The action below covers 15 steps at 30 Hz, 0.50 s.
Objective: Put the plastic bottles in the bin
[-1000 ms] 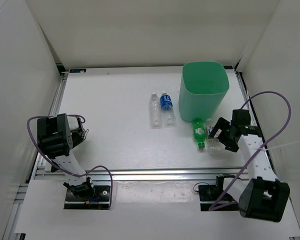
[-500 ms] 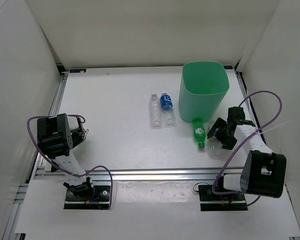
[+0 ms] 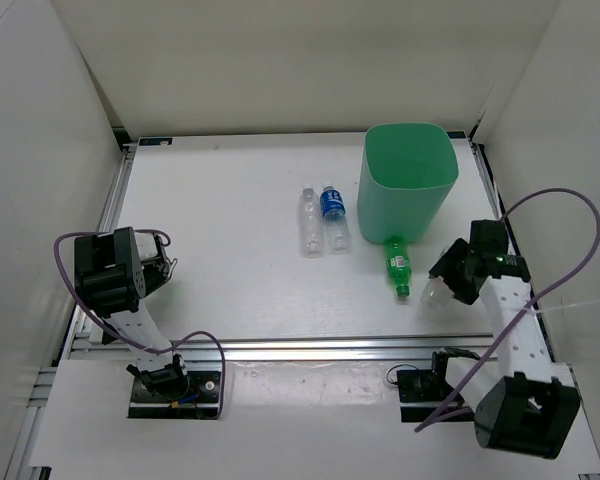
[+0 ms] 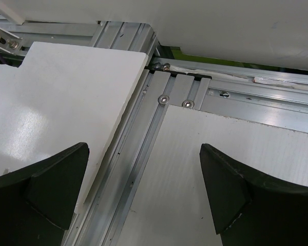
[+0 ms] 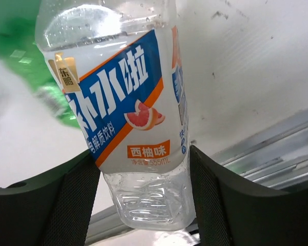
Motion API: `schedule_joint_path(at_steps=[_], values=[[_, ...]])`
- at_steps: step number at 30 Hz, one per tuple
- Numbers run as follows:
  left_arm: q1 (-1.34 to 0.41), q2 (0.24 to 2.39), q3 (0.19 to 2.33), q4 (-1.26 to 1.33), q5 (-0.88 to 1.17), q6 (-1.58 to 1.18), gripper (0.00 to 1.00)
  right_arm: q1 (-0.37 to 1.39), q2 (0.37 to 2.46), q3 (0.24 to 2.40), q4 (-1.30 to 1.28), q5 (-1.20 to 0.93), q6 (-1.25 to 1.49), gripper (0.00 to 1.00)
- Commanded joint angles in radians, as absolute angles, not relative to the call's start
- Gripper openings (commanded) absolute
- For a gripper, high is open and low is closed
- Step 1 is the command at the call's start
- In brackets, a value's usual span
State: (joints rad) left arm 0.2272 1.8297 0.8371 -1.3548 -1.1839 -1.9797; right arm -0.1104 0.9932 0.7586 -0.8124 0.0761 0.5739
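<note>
On my remote feed, the right wrist camera shows the right end effector (image 5: 141,171) clamped on the blue-and-red-labelled bottle (image 5: 118,102), while the overhead view shows the green bottle (image 3: 398,266) lying at the foot of the bin (image 3: 408,180) and the left end effector (image 4: 143,189) gaping wide.
</note>
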Motion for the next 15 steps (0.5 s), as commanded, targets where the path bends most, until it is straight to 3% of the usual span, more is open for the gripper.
schedule_joint_path(at_steps=[1,6,15], values=[[0.233,1.824,0.853,-1.431,-1.186,-2.105,1.0,-0.107,0.911,0.92,-0.977,0.098,0.644,0.3],[0.233,1.824,0.853,-1.431,-1.186,-2.105,1.0,-0.117,0.845,1.283,-0.996,0.091,0.615,0.23],[0.233,1.824,0.853,-1.431,-1.186,-2.105,1.0,-0.088,1.233,1.658,-0.723,-0.187,0.578,0.17]])
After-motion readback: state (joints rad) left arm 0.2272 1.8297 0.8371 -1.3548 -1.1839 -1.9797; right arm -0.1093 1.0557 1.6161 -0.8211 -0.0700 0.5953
